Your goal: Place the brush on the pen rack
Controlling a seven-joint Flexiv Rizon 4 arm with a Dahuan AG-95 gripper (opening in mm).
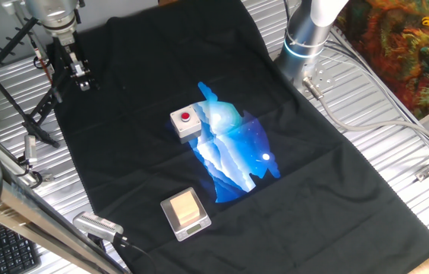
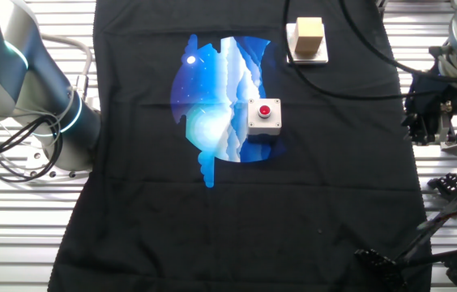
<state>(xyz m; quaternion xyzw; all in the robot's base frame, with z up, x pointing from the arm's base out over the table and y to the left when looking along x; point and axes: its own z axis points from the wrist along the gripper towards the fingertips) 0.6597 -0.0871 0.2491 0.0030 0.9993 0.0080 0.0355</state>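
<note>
My gripper (image 1: 80,80) hangs at the far left edge of the black cloth (image 1: 222,114), just right of the pen rack (image 1: 17,106), a black stand of thin bars with splayed legs. In the other fixed view the gripper (image 2: 427,122) is at the right edge, above the pen rack (image 2: 420,235). A short reddish sliver (image 1: 45,65) shows beside the fingers. It may be the brush, but it is too small to be sure. The dark jaws blur against the cloth, so their gap cannot be read.
A grey box with a red button (image 1: 185,122) sits mid-cloth on a blue printed patch. A small scale carrying a wooden block (image 1: 184,210) stands near the front. The arm's base (image 1: 306,38) and cables lie at the back right. Ribbed metal slats surround the cloth.
</note>
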